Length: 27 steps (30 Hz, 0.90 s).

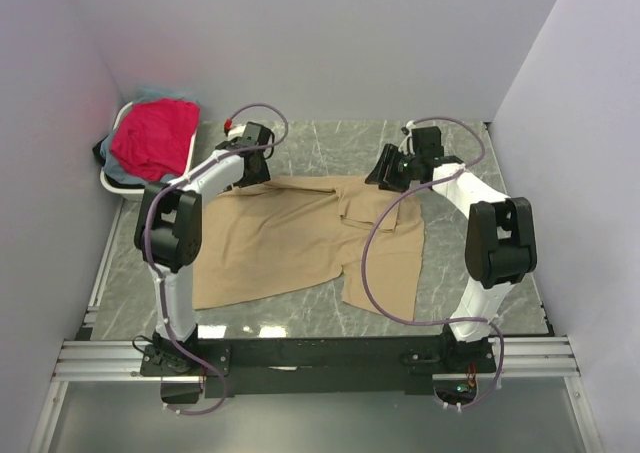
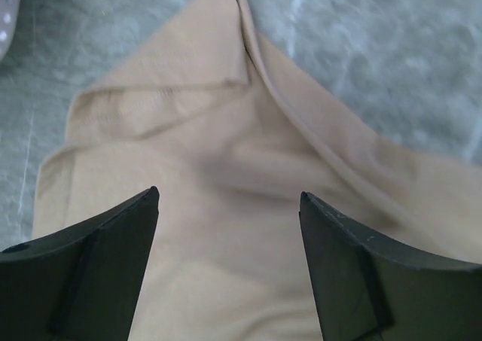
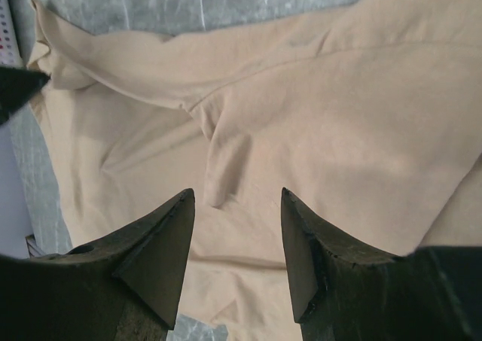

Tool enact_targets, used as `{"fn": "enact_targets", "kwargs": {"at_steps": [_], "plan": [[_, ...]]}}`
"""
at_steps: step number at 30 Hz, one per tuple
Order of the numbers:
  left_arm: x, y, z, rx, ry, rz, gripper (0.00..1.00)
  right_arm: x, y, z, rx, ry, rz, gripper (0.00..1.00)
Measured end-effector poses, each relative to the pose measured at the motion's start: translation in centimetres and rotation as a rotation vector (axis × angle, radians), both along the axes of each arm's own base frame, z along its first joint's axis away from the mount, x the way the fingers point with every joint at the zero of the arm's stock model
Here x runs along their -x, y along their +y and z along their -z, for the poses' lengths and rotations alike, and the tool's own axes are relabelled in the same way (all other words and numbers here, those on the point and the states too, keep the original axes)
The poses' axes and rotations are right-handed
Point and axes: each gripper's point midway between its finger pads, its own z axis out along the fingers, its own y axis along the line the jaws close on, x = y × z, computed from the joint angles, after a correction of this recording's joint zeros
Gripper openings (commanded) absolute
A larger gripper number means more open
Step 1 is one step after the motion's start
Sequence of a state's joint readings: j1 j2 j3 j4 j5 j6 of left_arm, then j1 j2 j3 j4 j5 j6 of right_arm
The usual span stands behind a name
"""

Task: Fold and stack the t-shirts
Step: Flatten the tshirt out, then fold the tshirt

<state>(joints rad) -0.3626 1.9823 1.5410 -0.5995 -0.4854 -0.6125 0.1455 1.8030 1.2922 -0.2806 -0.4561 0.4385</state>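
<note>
White basket (image 1: 118,188), seemingly perforated, at far-left corner of grey marbled table (image 1: 320,138); pale walls (image 1: 350,43).

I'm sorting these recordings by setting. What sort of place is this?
Probably a robot lab cell: plain walls box in a marble-look table, with a metal frame at its near edge.

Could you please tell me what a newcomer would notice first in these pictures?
The eye goes first to the tan t-shirt, lying rumpled across the middle of the marble table. Next comes the bright red-pink shirt heaped in the white basket at the far left corner. The left gripper and right gripper are open over the tan shirt's far edge.
</note>
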Motion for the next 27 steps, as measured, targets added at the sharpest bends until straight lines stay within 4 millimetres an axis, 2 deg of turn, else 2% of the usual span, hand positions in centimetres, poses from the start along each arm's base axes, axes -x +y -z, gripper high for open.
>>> {"fn": "enact_targets", "kwargs": {"at_steps": [5, 9, 14, 21, 27], "plan": [[-2.2, 1.8, 1.2, -0.009, 0.011, -0.045, 0.79, 0.8, 0.4, 1.1, 0.001, 0.018, -0.015, 0.56], [-4.0, 2.0, 0.7, -0.01, -0.017, -0.055, 0.75, 1.5, 0.9, 1.7, 0.002, 0.032, -0.029, 0.56], [-5.9, 2.0, 0.9, -0.023, -0.038, -0.059, 0.69, 1.6, 1.5, 1.7, 0.001, 0.023, -0.046, 0.56], [-6.0, 3.0, 3.1, -0.085, 0.007, -0.065, 0.68, 1.6, 1.5, 1.7, 0.005, 0.019, -0.053, 0.56], [-6.2, 3.9, 3.4, -0.131, 0.015, -0.07, 0.66, 1.6, 1.5, 1.8, 0.007, 0.02, -0.055, 0.56]]}}
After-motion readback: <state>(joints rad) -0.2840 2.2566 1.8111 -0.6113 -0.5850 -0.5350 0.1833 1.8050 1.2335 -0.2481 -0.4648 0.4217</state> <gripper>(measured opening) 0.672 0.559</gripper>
